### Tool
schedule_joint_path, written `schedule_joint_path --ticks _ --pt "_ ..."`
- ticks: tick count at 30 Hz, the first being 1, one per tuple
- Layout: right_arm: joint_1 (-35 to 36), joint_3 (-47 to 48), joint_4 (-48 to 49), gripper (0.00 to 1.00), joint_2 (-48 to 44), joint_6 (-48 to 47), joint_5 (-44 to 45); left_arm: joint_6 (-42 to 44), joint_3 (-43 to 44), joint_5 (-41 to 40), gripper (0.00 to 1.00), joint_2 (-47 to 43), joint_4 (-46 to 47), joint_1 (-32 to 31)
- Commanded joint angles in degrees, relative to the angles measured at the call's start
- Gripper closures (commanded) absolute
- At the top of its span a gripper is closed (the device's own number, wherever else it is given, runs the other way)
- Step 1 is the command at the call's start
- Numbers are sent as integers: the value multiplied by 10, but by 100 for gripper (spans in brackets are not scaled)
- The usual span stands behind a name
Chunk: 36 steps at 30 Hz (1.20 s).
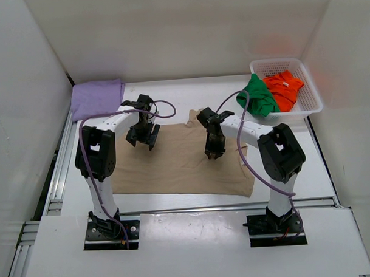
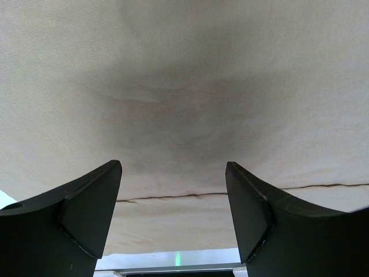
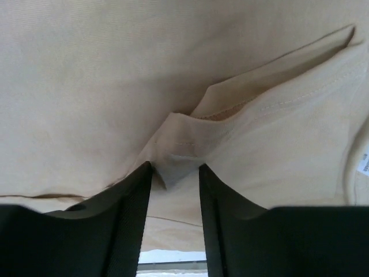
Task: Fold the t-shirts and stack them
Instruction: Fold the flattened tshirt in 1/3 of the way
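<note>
The tan t-shirt lies spread flat in the middle of the table, between the two arms. My left gripper hovers low over its left part, open wide with nothing between the fingers, above plain tan cloth. My right gripper points down onto the shirt's right part. Its jaws stand partly apart, with a small raised fold of the tan cloth between the tips. A folded lavender t-shirt lies at the back left. The green t-shirt and the orange-red t-shirt sit bunched in the basket.
The white lattice basket stands at the back right, with the green shirt hanging over its left rim. White walls close in the table on the left, back and right. A purple cable loops from each arm over the cloth.
</note>
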Motion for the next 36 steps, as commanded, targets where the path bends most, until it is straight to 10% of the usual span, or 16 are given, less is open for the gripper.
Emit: schedule_joint_path --ticks 1,6,21,30,36 --pt "-10 -1 -4 81 -4 17 12 0 18 -4 16 -38 2 -4" --pt "-27 -67 43 99 -57 6 -17 0 18 -4 16 -43 2 -4" --pt "-69 -416 433 92 -270 -86 -192 0 77 -92 15 -88 -44 -128" --pt "-87 -449 317 47 -346 17 -111 0 196 83 15 9 -101 -256" --pt "-87 -416 137 63 -374 89 18 0 258 133 17 82 -78 -302"
